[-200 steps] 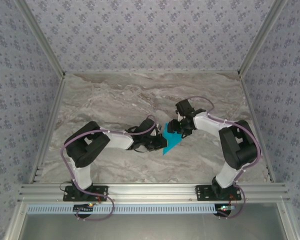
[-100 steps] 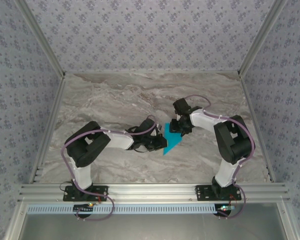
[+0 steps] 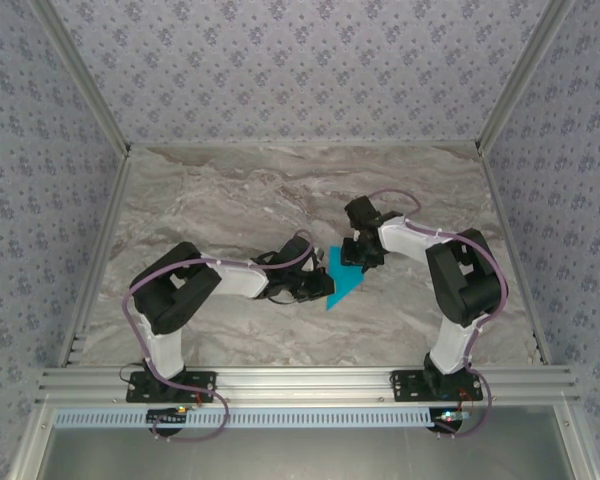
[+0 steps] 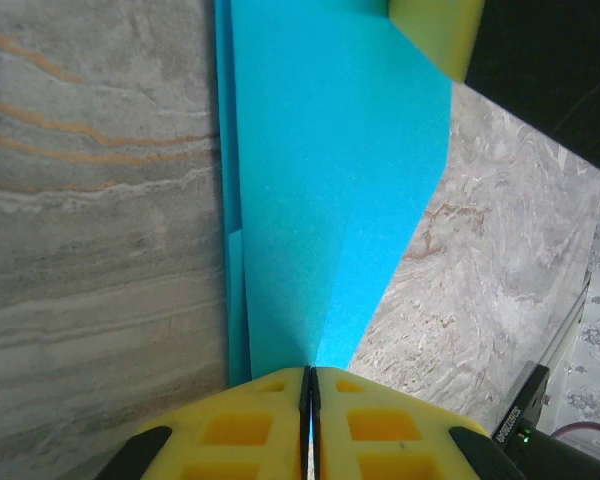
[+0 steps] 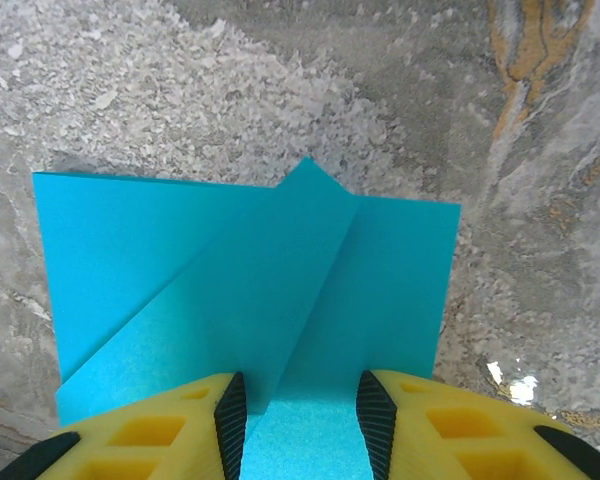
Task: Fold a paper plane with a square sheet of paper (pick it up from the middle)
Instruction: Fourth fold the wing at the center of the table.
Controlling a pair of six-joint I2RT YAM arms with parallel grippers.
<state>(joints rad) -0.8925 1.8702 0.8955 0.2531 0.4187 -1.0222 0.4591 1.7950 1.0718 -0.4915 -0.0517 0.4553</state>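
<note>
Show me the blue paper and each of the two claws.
blue paper (image 5: 230, 270): right wrist view, folded middle.
left gripper (image 4: 310, 375): left wrist view, between shut fingertips.
right gripper (image 5: 300, 390): right wrist view, between parted fingertips.

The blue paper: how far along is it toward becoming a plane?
Partly there. Done: the blue paper already carries diagonal folds, layers overlapping at a peak. In hand: the left hand is shut on one edge, and the right hand straddles the opposite edge with fingers apart. Left: it looks wide, not a narrow dart, so more folds seem needed.
</note>
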